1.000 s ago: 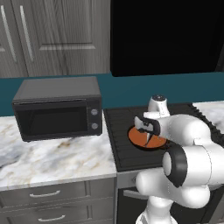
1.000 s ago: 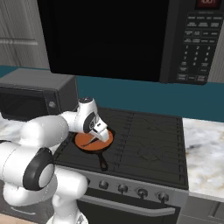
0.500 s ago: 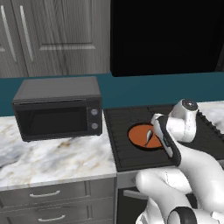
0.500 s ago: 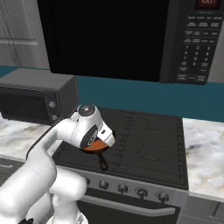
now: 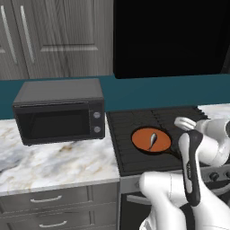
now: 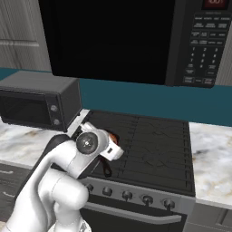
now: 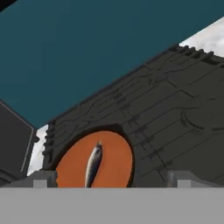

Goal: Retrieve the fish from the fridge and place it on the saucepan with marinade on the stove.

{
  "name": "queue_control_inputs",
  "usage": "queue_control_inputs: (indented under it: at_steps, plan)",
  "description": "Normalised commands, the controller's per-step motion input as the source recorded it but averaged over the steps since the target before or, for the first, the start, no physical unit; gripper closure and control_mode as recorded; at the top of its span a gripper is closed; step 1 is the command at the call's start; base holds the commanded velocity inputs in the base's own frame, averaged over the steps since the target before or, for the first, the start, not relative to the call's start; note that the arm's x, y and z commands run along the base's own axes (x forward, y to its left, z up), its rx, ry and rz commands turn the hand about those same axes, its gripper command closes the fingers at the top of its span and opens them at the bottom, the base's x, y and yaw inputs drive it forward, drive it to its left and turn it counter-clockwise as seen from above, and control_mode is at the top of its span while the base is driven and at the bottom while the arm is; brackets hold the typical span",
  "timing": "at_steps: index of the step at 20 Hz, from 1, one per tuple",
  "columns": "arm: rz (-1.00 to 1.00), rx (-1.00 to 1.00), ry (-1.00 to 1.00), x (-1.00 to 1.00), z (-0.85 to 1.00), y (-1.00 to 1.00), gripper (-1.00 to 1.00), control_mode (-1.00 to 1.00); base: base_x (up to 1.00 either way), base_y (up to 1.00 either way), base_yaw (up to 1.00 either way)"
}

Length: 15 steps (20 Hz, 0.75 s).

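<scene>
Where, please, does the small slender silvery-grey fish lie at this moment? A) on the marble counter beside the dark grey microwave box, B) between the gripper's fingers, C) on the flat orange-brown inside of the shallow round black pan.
C: the small slender silvery-grey fish lies on the orange-brown inside of the shallow round black pan on the black cooktop.

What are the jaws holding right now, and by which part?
Nothing. The jaws stand open and empty; the fish lies loose in the pan on the stove.
</scene>
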Motion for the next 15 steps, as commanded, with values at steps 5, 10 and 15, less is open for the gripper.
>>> queue_control_inputs:
  at_steps: [5,10,15]
  plan:
    - [0.00,0.00,-0.31,-0.61,0.59,-0.21,-1.00,-1.00,0.00,0.00,0.00]
    - [0.00,0.00,-0.28,-0.57,0.58,-0.18,-1.00,-1.00,0.00,0.00,0.00]
    - [0.00,0.00,-0.24,-0.49,0.58,-0.11,-1.00,-1.00,0.00,0.00,0.00]
